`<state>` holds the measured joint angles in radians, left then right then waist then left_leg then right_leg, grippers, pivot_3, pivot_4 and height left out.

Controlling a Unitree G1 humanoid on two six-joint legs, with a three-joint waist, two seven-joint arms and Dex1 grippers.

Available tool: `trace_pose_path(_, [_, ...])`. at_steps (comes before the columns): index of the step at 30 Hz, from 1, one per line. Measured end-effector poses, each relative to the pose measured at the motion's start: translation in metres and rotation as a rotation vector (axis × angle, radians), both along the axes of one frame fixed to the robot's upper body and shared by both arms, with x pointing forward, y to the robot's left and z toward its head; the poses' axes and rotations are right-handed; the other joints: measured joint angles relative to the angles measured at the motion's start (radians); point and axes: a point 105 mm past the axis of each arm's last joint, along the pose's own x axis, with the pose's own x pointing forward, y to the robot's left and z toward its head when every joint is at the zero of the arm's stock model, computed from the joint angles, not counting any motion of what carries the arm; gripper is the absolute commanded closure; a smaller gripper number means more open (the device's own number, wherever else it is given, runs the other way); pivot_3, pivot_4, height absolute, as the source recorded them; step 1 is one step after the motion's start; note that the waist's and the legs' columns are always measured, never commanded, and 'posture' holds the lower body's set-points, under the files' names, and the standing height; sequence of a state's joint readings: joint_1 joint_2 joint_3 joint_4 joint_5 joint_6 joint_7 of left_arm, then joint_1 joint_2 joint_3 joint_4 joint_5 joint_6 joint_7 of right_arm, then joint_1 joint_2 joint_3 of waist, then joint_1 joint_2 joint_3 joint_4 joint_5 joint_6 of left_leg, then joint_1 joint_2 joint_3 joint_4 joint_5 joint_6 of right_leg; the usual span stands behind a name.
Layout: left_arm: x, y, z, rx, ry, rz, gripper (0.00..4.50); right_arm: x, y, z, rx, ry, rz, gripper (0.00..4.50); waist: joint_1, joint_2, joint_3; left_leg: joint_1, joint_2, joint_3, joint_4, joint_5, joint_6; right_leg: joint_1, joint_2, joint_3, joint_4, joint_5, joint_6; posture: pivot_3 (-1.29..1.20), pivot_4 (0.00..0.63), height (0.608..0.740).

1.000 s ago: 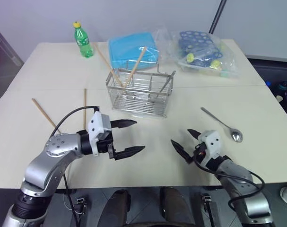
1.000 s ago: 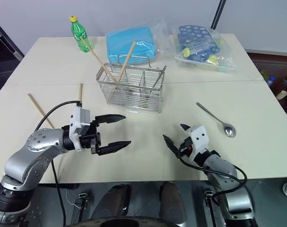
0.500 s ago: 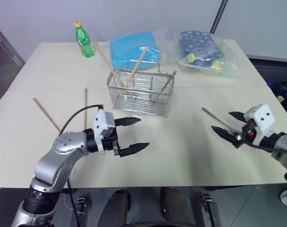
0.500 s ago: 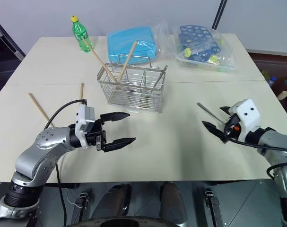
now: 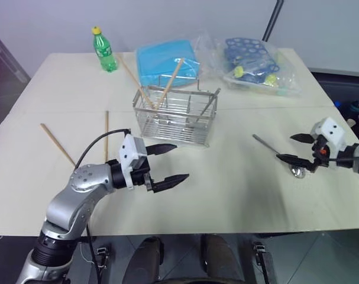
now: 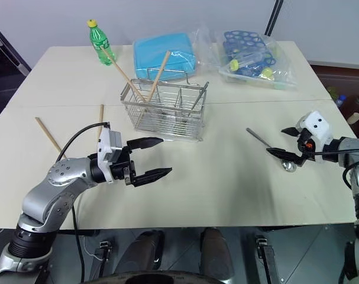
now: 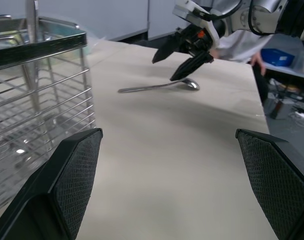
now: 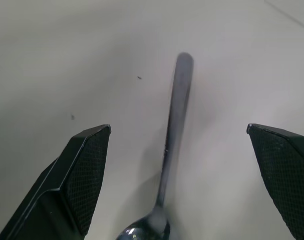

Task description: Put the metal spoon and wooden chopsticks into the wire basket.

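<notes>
The tabletop (image 5: pixel 226 195) carries the wire basket (image 5: pixel 174 121), which hides the lower ends of two wooden chopsticks (image 5: pixel 167 84); two more lie flat to its left. Left end effector (image 5: pixel 167 164) is spread wide, empty. Right end effector (image 6: pixel 285 144) is spread, straddling the metal spoon (image 8: pixel 174 135) without contact.

Table (image 5: pixel 238 195) — basket (image 5: pixel 174 118), spoon (image 5: pixel 272 149), 4 chopsticks (image 5: pixel 56 144), bottle (image 5: pixel 104 49).
</notes>
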<state>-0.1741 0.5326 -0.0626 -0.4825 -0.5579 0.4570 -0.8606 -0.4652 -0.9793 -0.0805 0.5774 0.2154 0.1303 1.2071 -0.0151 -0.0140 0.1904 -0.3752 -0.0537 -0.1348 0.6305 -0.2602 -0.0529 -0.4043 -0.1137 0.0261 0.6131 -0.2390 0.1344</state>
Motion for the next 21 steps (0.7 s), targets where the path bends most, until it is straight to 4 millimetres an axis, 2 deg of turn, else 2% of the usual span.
trace_pose_path(7, [-0.005, 0.006, 0.000, 0.010, 0.016, 0.057, 0.02, 0.007, -0.002, -0.025, 0.026, 0.100, -0.001, 0.00, -0.001, 0.001, 0.001, 0.000, 0.000, 0.000, 0.000, 0.000, 0.000, 0.000, 0.000, 0.000, 0.000, 0.000, 0.000, 0.00, 0.150, 0.740])
trace_pose_path(12, [-0.005, 0.013, 0.000, 0.016, 0.012, 0.106, 0.02, 0.011, -0.004, -0.026, 0.032, 0.101, -0.008, 0.00, -0.003, 0.001, 0.000, 0.001, 0.000, 0.000, 0.000, 0.000, 0.000, 0.000, 0.000, 0.000, 0.000, 0.000, 0.000, 0.00, 0.150, 0.740])
trace_pose_path(16, [-0.008, 0.014, -0.004, 0.020, 0.026, 0.122, 0.00, 0.011, -0.005, -0.026, 0.041, 0.111, -0.013, 1.19, -0.002, 0.001, 0.000, 0.001, 0.000, 0.000, 0.000, 0.000, 0.000, 0.001, 0.000, 0.000, 0.000, 0.000, 0.000, 0.00, 0.150, 0.740])
trace_pose_path(21, [-0.011, 0.014, -0.005, 0.027, 0.022, 0.117, 0.00, 0.012, -0.002, -0.028, 0.048, 0.122, -0.008, 3.77, -0.003, 0.001, 0.000, 0.001, 0.000, 0.000, 0.000, 0.000, 0.000, 0.001, 0.000, 0.000, 0.000, 0.000, 0.000, 0.00, 0.150, 0.740])
